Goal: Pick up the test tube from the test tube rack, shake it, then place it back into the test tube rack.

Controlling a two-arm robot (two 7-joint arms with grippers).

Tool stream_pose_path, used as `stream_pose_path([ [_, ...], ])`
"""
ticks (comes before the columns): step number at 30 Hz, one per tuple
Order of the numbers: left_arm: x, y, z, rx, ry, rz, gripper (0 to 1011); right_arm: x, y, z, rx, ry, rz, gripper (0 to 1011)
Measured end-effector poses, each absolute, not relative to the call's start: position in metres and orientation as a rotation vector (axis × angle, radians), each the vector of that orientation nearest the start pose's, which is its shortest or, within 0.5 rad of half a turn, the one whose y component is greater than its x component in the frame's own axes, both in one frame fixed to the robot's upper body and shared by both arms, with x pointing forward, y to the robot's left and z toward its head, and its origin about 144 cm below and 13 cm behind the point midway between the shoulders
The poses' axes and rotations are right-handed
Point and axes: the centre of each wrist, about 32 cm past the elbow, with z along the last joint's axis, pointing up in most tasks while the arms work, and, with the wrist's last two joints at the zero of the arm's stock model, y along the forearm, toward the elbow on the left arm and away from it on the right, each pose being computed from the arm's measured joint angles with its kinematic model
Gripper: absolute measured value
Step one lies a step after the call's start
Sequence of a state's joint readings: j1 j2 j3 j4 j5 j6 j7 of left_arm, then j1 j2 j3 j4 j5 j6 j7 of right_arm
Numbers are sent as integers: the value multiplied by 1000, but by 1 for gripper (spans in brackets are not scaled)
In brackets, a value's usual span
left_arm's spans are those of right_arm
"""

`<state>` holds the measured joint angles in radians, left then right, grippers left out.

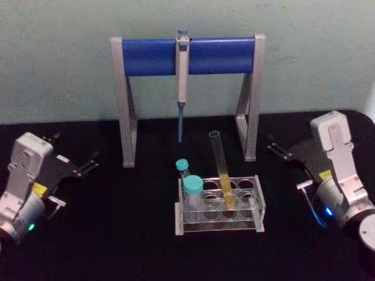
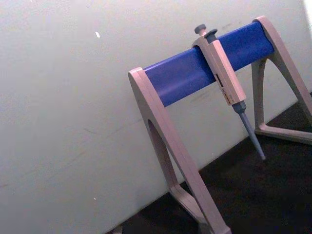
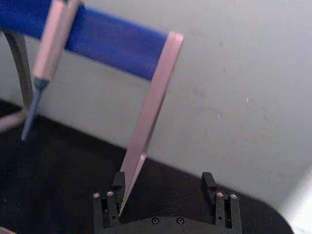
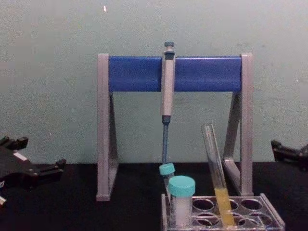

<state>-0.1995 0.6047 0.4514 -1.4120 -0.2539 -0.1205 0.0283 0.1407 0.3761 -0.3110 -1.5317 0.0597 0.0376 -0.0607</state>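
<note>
The test tube (image 1: 221,170) stands leaning in the middle of the clear test tube rack (image 1: 258,202), with yellow-orange liquid in its lower part; the chest view shows the test tube (image 4: 216,168) and the rack (image 4: 269,214) from the side. My left gripper (image 1: 75,147) is held open above the black table far to the rack's left, also the left gripper (image 4: 41,153) in the chest view. My right gripper (image 3: 164,181) is open with nothing between its fingers; it sits right of the rack as the right gripper (image 1: 287,149). Neither touches the tube.
A wide teal-capped vial (image 1: 193,193) and a slim teal-capped tube (image 1: 183,170) stand in the rack's left holes. Behind the rack stands a grey-and-blue pipette stand (image 1: 187,55) with a pipette (image 1: 182,82) hanging from it. A pale wall closes the back.
</note>
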Motion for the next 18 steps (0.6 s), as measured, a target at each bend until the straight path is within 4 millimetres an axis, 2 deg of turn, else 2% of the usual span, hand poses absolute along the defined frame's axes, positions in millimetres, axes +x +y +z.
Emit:
stream_pose_path([
  [7,489,310,1140,304,-285,1248,1001,491,-250,1152,-306,-205,-1341,1000],
  [18,489,310,1140,304,-285,1248,1001,490,-249,1153,-305,-209,-1344,1000],
])
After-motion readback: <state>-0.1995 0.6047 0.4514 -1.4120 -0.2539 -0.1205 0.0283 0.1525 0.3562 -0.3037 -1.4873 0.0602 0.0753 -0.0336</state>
